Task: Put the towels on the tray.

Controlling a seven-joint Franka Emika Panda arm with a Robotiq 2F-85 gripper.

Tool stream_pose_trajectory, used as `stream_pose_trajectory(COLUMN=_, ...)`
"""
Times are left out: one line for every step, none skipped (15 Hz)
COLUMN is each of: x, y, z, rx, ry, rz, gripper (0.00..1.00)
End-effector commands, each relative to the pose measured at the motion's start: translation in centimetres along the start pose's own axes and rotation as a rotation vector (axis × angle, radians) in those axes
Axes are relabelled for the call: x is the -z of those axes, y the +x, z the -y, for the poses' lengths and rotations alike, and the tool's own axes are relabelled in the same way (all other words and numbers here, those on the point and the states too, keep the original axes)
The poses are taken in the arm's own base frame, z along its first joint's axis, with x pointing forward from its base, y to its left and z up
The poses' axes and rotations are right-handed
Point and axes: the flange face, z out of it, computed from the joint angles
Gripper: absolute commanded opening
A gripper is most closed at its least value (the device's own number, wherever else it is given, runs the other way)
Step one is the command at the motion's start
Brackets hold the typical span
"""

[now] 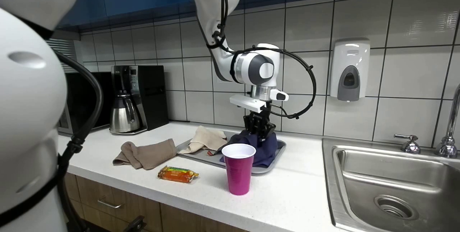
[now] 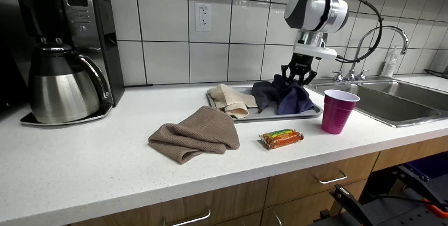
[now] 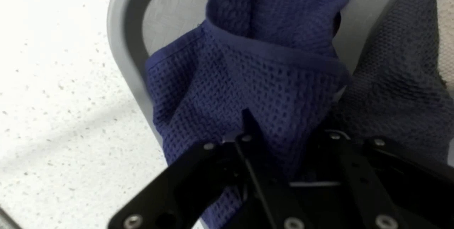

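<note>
In an exterior view, left to right: brown towel point(image 2: 201, 131) on counter point(image 2: 105, 156), well apart from claw point(image 2: 297, 80); beige towel point(image 2: 229, 100), dark grey towel point(image 2: 265, 94), navy towel point(image 2: 293, 97) on tray point(image 2: 280, 116), last one right under claw. Wrist view: navy towel between fingers point(image 3: 354, 172); can't tell if gripped.

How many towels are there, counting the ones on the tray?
4: the beige towel, gray towel and blue towel on the tray, and the brown towel on the counter. More could be hidden underneath.

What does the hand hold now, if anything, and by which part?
Unclear: the hand has a fold of the navy towel between its fingers, but whether they grip it cannot be told.
</note>
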Motion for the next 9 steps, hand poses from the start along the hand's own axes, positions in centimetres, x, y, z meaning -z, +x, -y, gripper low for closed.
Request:
stream_pose_trajectory(x=1.8, y=-0.9, z=0.8, rx=0.038, ry=0.012, rz=-0.002, gripper=0.66)
stream_pose_trajectory(x=2.0, y=-1.1, z=1.0, rx=0.045, ry=0.013, rz=-0.004, gripper=0.75)
stream_pose_trajectory(x=2.4, y=-1.3, z=1.2, rx=0.053, ry=0.015, rz=-0.006, gripper=0.81)
stream_pose_trajectory(x=2.7, y=-1.5, z=1.6, rx=0.059, ry=0.010, rz=-0.006, gripper=0.90)
stream_pose_trajectory(x=2.9, y=-1.8, z=1.8, rx=0.069, ry=0.009, rz=-0.010, gripper=0.97)
stream_pose_trajectory(x=3.3, y=-2.1, z=2.2, rx=0.078, ry=0.011, rz=-0.014, gripper=1.00)
stream_pose_trajectory(x=3.7, y=-2.5, z=2.4, rx=0.085, ry=0.010, rz=-0.021, gripper=1.00)
stream_pose_trajectory(x=4.2, y=-2.9, z=2.7, rx=0.096, ry=0.014, rz=-0.026, gripper=1.00)
stream_pose_trajectory(x=4.5, y=-3.2, z=3.0, rx=0.103, ry=0.010, rz=-0.032, gripper=1.00)
